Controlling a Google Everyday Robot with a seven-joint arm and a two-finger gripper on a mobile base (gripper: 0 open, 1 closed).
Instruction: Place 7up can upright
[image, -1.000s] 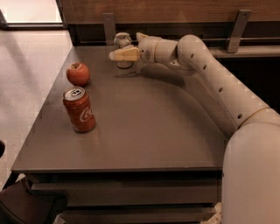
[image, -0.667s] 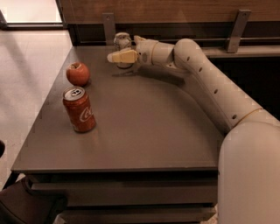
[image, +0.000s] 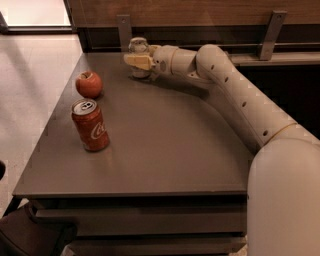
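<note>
The 7up can (image: 138, 46) is pale silver and stands upright at the back edge of the table (image: 165, 145), left of centre. My gripper (image: 138, 62) reaches in from the right and is closing on the can's lower body. Its yellowish finger (image: 136, 61) crosses the front of the can, so only the can's top and a bit of its base show. The can's base looks to be at the table surface.
A red Coca-Cola can (image: 90, 125) stands upright at the table's left side. A red apple (image: 89, 84) sits behind it, to the front left of my gripper. A wooden wall with metal brackets (image: 270, 35) runs right behind the table.
The gripper and the can have stayed at almost the same place at the back of the table. The Coca-Cola can and the apple have not moved.
</note>
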